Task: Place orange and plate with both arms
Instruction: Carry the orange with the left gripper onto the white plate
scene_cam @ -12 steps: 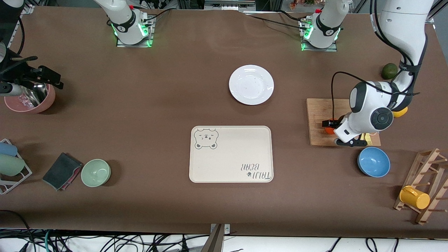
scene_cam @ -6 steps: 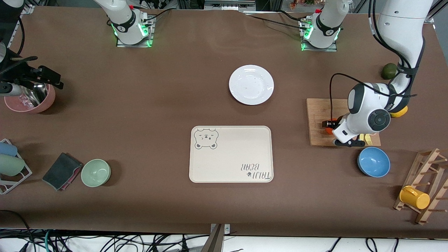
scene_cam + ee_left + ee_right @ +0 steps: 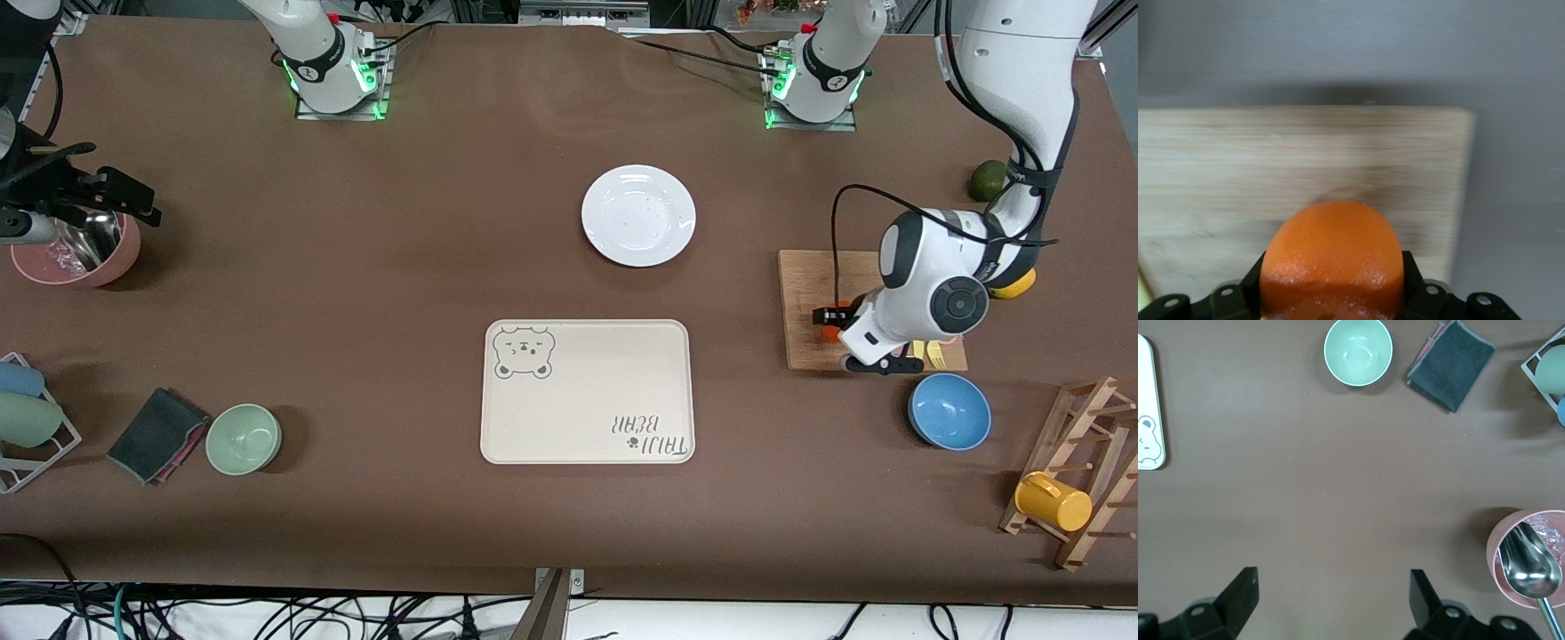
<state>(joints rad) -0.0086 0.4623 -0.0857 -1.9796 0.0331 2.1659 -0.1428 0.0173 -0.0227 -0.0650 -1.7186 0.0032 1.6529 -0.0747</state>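
Left gripper (image 3: 831,322) clamps the orange (image 3: 1332,257) on the cutting board (image 3: 813,293) — plate (image 3: 638,215) untouched, right gripper (image 3: 1331,595) waiting, fingers wide.

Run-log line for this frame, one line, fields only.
left end effector: shut on orange, over cutting board | right end effector: open, waiting | plate: untouched

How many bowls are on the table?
3: a pink bowl and a green bowl toward the right arm's end, a blue bowl beside the wooden board.
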